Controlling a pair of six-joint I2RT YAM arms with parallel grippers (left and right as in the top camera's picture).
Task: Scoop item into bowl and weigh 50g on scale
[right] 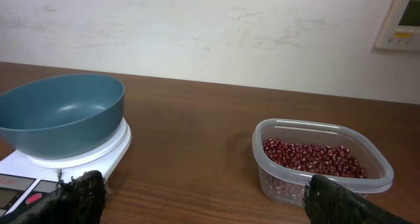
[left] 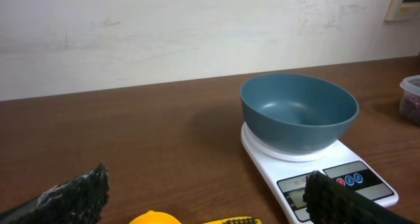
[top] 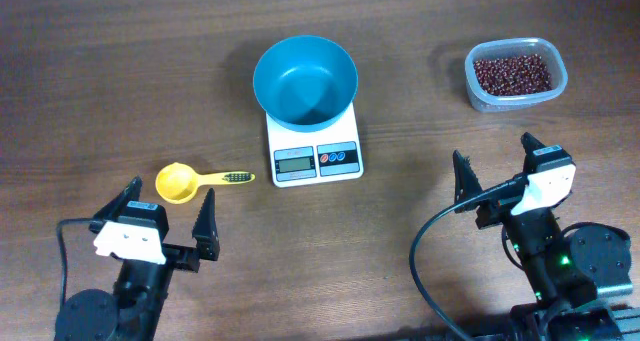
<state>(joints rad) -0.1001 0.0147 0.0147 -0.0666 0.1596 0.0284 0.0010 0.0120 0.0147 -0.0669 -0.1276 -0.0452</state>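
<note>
Placement suggests weighing is set up but not begun: the empty teal bowl (top: 305,79) sits on the white digital scale (top: 315,159) at upper centre, probably so added beans register directly. Red-brown beans (top: 511,73) all lie in the clear plastic tub (top: 500,103) at upper right. A yellow scoop (top: 180,182) rests on the table (top: 120,61) just ahead of the left hand (top: 171,196), fingers spread, empty; the right hand (top: 491,147), likewise spread and empty, sits below the tub.

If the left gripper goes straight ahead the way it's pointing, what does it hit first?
Probably the wall; the yellow scoop lies ahead of the left gripper, but it's held high enough to pass over.
</note>
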